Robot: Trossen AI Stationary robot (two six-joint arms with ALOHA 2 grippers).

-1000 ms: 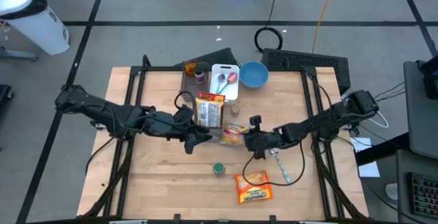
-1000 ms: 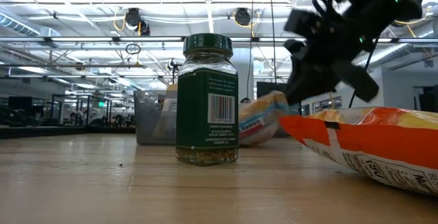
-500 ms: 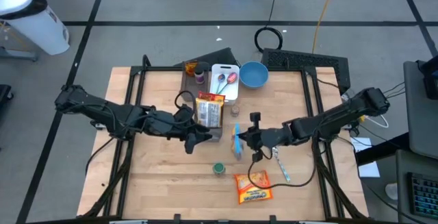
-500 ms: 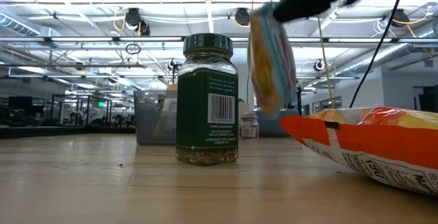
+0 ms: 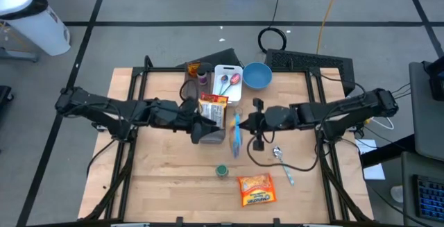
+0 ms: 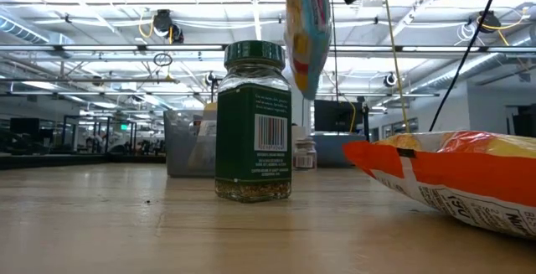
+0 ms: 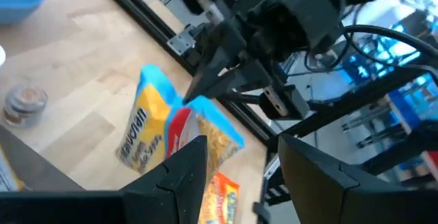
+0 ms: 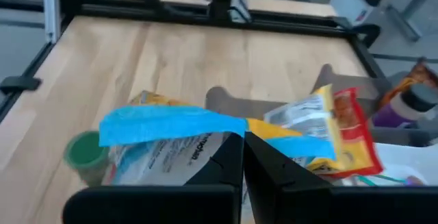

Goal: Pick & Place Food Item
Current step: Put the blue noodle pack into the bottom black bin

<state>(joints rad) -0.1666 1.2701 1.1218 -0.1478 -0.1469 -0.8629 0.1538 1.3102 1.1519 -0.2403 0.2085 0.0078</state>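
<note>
A yellow noodle packet with blue sealed ends [image 5: 236, 135] hangs in the air at the table's middle, with my right gripper [image 5: 244, 124] shut on it. The low view shows it high above the table [image 6: 307, 31]. Just left of it, a grey bin [image 5: 214, 138] holds a red and yellow packet [image 5: 213, 110] standing upright. My left gripper [image 5: 202, 131] hovers over the bin, open [image 7: 243, 176], with nothing between its fingers; it faces the hanging packet [image 7: 171, 131]. My right gripper pinches the packet's blue sealed edge [image 8: 205, 125] between its two shut fingers, about midway along that edge. The fingers come from the table's right, slanting slightly down. The packet hangs below them on edge, clear of the table.
A green-lidded spice jar [image 5: 221, 171] and an orange snack bag [image 5: 257, 189] lie toward the near edge, with a spoon [image 5: 283, 166] to their right. At the far edge stand a white tray [image 5: 227, 81], a blue bowl [image 5: 257, 76] and small jars [image 5: 201, 71].
My right gripper has risen and gone toward the bin, rolling as it went. The noodle packet, which lay on the table, is lifted clear and now hangs on edge. My left gripper has shifted a little toward the far edge.
</note>
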